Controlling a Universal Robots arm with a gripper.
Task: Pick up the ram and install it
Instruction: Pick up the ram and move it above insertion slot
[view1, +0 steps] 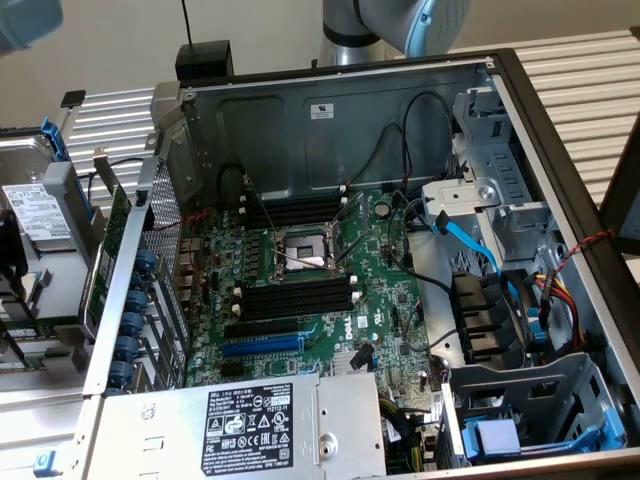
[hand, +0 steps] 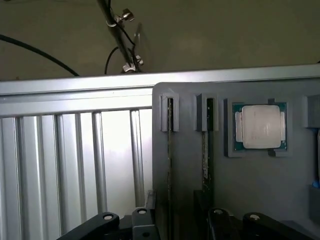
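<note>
In the wrist view a grey holder (hand: 250, 195) carries the ram: two thin sticks stand on edge in narrow slots, one (hand: 170, 150) beside the other (hand: 206, 150). My gripper (hand: 180, 227) hovers over the holder, open, its dark fingers (hand: 105, 222) spread to either side of the left slot and touching neither stick. In the exterior view the open computer case shows the motherboard (view1: 380, 300), with long black memory slots with white end clips (view1: 295, 297) below the processor socket and another set (view1: 295, 210) above it.
A processor chip (hand: 261, 126) lies in a recess of the holder beside the sticks. The holder rests on a ribbed metal table (hand: 75, 165). In the case are a blue expansion slot (view1: 262, 346), the bare socket (view1: 305, 250), cables, a power supply (view1: 250, 425) and drive cages (view1: 500, 210).
</note>
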